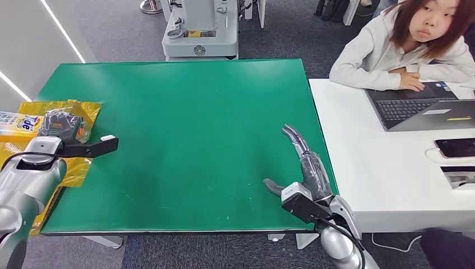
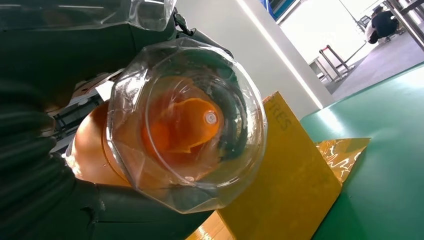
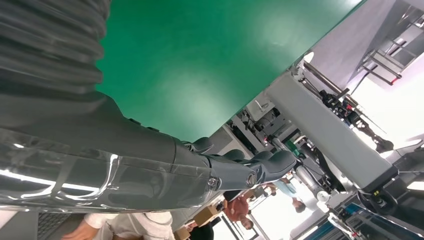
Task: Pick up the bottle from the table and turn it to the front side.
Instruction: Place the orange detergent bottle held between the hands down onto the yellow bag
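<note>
Left hand [image 1: 59, 128] closed around bottle [image 2: 185, 125] at left edge of green table [image 1: 185, 112], over yellow packaging [image 1: 84, 109]. Wrist view looks straight at clear bottle cap, orange spout inside (so bottle lies along hand's axis, likely mid-turn toward front; label side cannot tell). Left forearm reaches in from near left, hand pointing away.

Right hand [image 1: 302, 162] holds nothing, fingers extended and apart, held high over table's right near corner, apparently parked out of way.

Person [image 1: 409, 45] sits at white desk [image 1: 364, 168], far right, with laptop [image 1: 420, 106].

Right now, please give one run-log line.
left robot hand: grips bottle | right robot hand: open, above green table | turn: cannot tell
</note>
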Robot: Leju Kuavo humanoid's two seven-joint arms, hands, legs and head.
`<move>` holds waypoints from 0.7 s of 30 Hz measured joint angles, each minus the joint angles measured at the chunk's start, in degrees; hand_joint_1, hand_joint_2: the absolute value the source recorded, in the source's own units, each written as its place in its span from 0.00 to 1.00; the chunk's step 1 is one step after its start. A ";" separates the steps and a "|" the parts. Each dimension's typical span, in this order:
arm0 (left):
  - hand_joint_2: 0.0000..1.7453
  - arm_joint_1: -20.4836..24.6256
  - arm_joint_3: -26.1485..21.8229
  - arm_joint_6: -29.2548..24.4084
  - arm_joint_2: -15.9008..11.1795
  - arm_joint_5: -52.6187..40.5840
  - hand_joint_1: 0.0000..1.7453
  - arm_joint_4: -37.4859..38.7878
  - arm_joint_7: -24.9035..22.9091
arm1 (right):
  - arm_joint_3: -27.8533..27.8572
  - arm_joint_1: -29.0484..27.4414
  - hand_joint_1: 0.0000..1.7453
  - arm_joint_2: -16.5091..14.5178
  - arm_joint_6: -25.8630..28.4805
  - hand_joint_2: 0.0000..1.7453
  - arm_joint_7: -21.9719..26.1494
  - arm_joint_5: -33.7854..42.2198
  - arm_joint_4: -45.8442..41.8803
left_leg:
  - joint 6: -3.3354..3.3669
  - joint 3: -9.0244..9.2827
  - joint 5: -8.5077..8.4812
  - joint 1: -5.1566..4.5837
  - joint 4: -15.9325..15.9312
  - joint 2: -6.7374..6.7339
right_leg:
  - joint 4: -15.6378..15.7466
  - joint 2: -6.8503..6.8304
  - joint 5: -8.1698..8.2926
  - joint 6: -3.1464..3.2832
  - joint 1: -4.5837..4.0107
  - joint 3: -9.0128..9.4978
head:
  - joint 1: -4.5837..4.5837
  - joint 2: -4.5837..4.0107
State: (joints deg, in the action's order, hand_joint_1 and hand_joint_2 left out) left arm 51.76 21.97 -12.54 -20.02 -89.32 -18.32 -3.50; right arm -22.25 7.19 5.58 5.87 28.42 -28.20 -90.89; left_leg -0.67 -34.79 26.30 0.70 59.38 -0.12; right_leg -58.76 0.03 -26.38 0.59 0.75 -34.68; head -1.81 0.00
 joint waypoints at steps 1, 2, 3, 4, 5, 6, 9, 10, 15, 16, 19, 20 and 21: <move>1.00 -0.08 -0.09 -0.01 -0.01 -0.03 1.00 0.00 -0.05 | 0.00 0.00 0.00 0.01 -0.09 1.00 -0.18 -0.06 -0.04 | 0.00 0.00 0.00 0.00 0.00 0.00 | 0.00 0.00 0.00 0.00 0.00 0.00 | 0.00 0.00; 1.00 -0.18 -0.21 -0.02 -0.02 -0.08 1.00 0.00 -0.09 | 0.00 -0.01 0.00 0.00 -0.18 1.00 -0.43 -0.11 -0.13 | 0.00 0.00 0.00 0.00 0.00 0.00 | 0.00 0.00 0.00 0.00 0.00 0.00 | -0.01 0.00; 1.00 -0.28 -0.37 -0.02 -0.03 -0.13 1.00 0.00 -0.11 | 0.00 -0.02 0.00 0.00 -0.27 1.00 -0.63 -0.20 -0.24 | 0.00 0.00 0.00 0.00 0.00 0.00 | 0.00 0.00 0.00 0.00 0.00 0.00 | -0.01 0.00; 1.00 -0.39 -0.55 -0.03 -0.06 -0.19 1.00 0.00 -0.12 | 0.01 -0.02 0.00 0.00 -0.33 1.00 -0.78 -0.33 -0.35 | 0.00 0.00 0.00 0.00 0.00 0.00 | 0.00 0.00 0.00 0.00 0.00 0.00 | -0.01 0.00; 1.00 -0.49 -0.70 -0.04 -0.10 -0.25 1.00 0.00 -0.13 | 0.02 -0.03 0.00 -0.01 -0.39 1.00 -0.93 -0.44 -0.49 | 0.00 0.01 0.00 0.00 0.00 0.00 | 0.00 0.00 0.00 0.00 0.00 0.00 | -0.01 0.00; 1.00 -0.58 -0.82 -0.05 -0.13 -0.30 1.00 0.00 -0.15 | 0.04 -0.06 0.00 -0.01 -0.46 1.00 -1.03 -0.55 -0.62 | 0.00 0.01 0.00 0.00 0.00 0.00 | 0.00 0.00 0.00 0.00 0.00 0.00 | -0.01 0.00; 1.00 -0.77 -1.00 -0.05 -0.16 -0.39 1.00 0.00 -0.22 | 0.15 -0.20 0.00 -0.01 -0.65 1.00 -1.32 -0.72 -1.07 | 0.00 0.01 0.00 0.00 0.00 0.00 | 0.00 0.00 0.00 0.00 0.00 0.00 | 0.00 0.00; 1.00 -0.81 -1.05 -0.05 -0.16 -0.40 1.00 0.00 -0.25 | 0.22 -0.26 0.00 -0.01 -0.67 1.00 -1.35 -0.73 -1.20 | 0.00 0.01 0.00 0.00 0.00 0.00 | 0.00 0.00 0.00 0.00 0.00 0.00 | 0.00 0.00; 1.00 -0.89 -1.13 0.00 -0.14 -0.45 1.00 0.00 -0.43 | 0.91 -0.87 0.00 0.00 -0.80 1.00 -1.41 -0.96 -1.89 | 0.00 0.01 0.00 0.00 0.01 0.00 | 0.00 0.00 0.00 0.00 0.00 0.00 | 0.00 0.00; 1.00 -0.90 -1.14 0.02 -0.14 -0.45 1.00 0.00 -0.49 | 1.02 -0.99 0.00 0.00 -0.88 1.00 -1.44 -1.02 -2.01 | 0.00 0.01 0.00 0.00 0.01 0.00 | 0.00 0.00 0.00 0.00 0.00 0.00 | 0.00 0.00; 1.00 -0.92 -1.14 0.05 -0.10 -0.46 1.00 0.00 -0.61 | 1.17 -1.28 0.00 0.01 -1.02 1.00 -1.53 -1.13 -2.26 | 0.00 0.01 0.00 0.00 0.00 0.00 | 0.00 0.00 0.00 0.00 0.00 0.00 | 0.00 0.00; 1.00 -0.94 -1.14 0.05 -0.09 -0.46 1.00 0.00 -0.71 | 1.19 -1.33 0.00 0.01 -1.07 1.00 -1.55 -1.16 -2.31 | 0.00 0.01 0.00 0.00 0.00 0.00 | 0.00 0.00 0.00 0.00 0.00 0.00 | 0.00 0.00; 1.00 -0.98 -1.14 0.04 -0.09 -0.46 1.00 0.00 -0.86 | 1.20 -1.35 0.00 0.01 -1.16 1.00 -1.59 -1.23 -2.34 | 0.00 0.01 0.00 0.00 0.00 -0.01 | 0.00 0.00 0.00 0.00 0.00 0.00 | 0.00 0.00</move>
State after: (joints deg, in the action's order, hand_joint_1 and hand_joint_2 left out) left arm 50.77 20.82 -12.49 -20.10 -89.79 -18.32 -4.36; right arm -21.05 5.84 5.58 4.70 26.83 -29.42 -93.23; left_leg -0.67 -34.78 26.30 0.69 59.39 -0.13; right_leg -58.76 0.03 -26.38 0.59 0.75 -34.68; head -1.81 0.00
